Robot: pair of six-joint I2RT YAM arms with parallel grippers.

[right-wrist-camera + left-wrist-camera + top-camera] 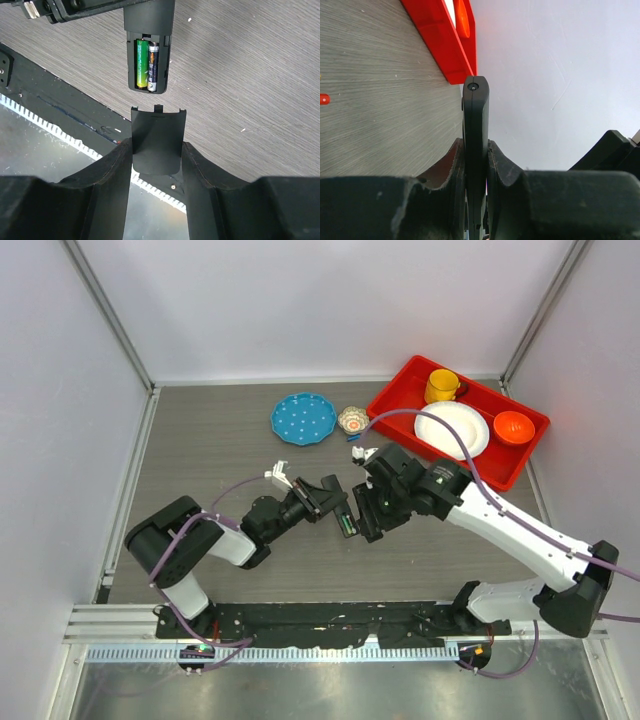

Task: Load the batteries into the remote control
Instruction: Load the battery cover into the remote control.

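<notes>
My left gripper (322, 502) is shut on the black remote control (340, 515), held above the table; the left wrist view shows the remote control (475, 120) edge-on between the pads. In the right wrist view the remote's open compartment (148, 60) holds the two batteries side by side, one green (142, 64), one dark (153, 65). My right gripper (156, 147) is shut on the black battery cover (156, 135), whose tabbed edge sits just short of the compartment's end, a small gap between them.
A red tray (530, 450) at the back right holds a yellow cup (440, 386), a white plate (455, 430) and an orange bowl (513, 426). A blue plate (303, 418) and a small patterned bowl (352, 420) lie behind the grippers.
</notes>
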